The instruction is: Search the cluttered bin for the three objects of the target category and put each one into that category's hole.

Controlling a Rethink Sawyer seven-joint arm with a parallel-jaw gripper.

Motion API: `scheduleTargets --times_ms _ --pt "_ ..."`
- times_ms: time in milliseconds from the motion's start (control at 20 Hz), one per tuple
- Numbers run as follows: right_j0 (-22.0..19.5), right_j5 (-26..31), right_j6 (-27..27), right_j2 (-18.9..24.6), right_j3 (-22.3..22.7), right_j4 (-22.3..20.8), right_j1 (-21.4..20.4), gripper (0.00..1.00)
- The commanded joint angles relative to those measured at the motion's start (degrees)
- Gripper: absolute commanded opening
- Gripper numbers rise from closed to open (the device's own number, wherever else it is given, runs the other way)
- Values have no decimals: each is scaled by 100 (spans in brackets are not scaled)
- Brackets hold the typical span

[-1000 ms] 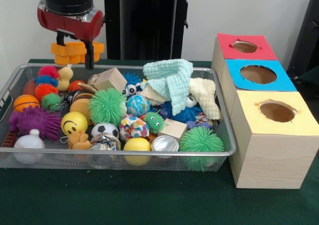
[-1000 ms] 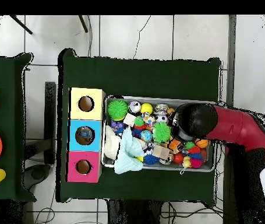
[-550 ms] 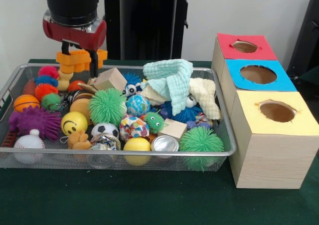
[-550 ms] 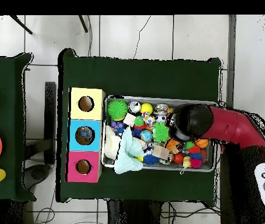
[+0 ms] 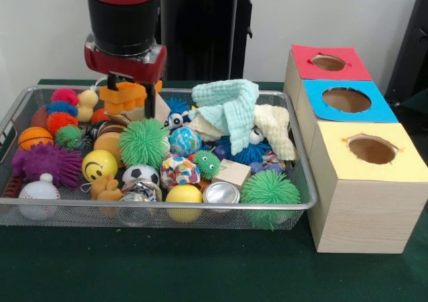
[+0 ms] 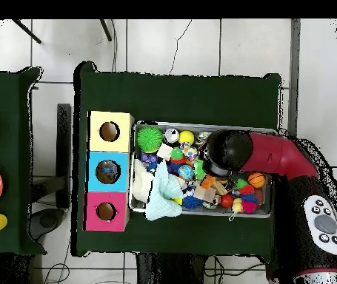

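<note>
A wire mesh bin (image 5: 167, 208) is heaped with toys: balls, spiky green balls (image 5: 143, 143), a wooden block (image 5: 233, 172), and a mint cloth (image 5: 231, 105). My gripper (image 5: 132, 96) hangs over the bin's far left part, just above the toys and in front of a second wooden block (image 5: 162, 109). An orange lumpy piece sits at its tip; whether it is a held thing is unclear. In the overhead view the arm's black head (image 6: 227, 151) covers the gripper. Beside the bin stand three boxes with round holes: red (image 5: 328, 63), blue (image 5: 346, 100) and yellow (image 5: 372, 149).
Left of the gripper lie a yellow duck (image 5: 87, 101), a purple spiky toy (image 5: 45, 163), a basketball (image 5: 35, 137) and a baseball (image 5: 39, 192). A smiley ball (image 5: 99, 164) and a silver can (image 5: 221, 193) sit near the front rim. Green cloth covers the table (image 5: 200, 268).
The arm has moved right along the bin's far side and closer to the toys, carrying the orange piece along. The toys in the bin have not shifted.
</note>
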Motion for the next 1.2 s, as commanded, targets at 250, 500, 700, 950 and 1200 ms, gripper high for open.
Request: scheduleTargets --times_ms 250,500,700,950,1200 --pt "601 172 281 382 -662 217 442 100" --pt "831 295 369 326 -964 305 590 100" --pt "863 425 249 310 -1238 385 700 100" --pt "913 748 108 277 -1323 570 519 100" --pt "878 844 -95 270 -1337 641 403 100"
